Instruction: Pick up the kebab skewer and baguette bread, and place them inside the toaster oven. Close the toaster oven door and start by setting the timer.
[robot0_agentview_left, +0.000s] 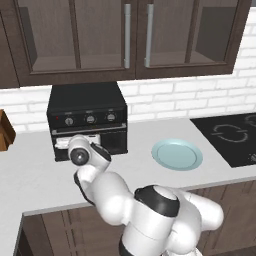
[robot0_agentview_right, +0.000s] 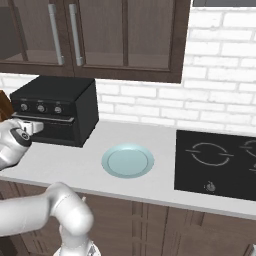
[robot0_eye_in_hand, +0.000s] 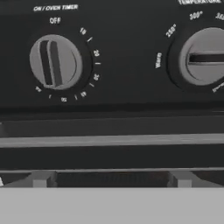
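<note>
Black oven (robot0_agentview_left: 87, 112) sits on the white counter (robot0_agentview_left: 30, 180) below the cabinets, left of a pale blue plate (robot0_agentview_left: 177, 154). Its door (robot0_eye_in_hand: 112, 140) looks shut. Spread wide, the tool (robot0_eye_in_hand: 112, 181) hangs just before the oven's front, under the timer knob (robot0_eye_in_hand: 55, 62) and temperature knob (robot0_eye_in_hand: 203, 57), 2 of 3.

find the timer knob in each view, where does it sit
Left base view: timer knob, leftmost of three on the toaster oven, just above the arm's wrist.
Right base view: leftmost knob on the oven's front panel, at the far left.
Hand view: upper left, close up, pointer near OFF.
Shared landmark: the silver door handle bar directly below the knobs.
</note>
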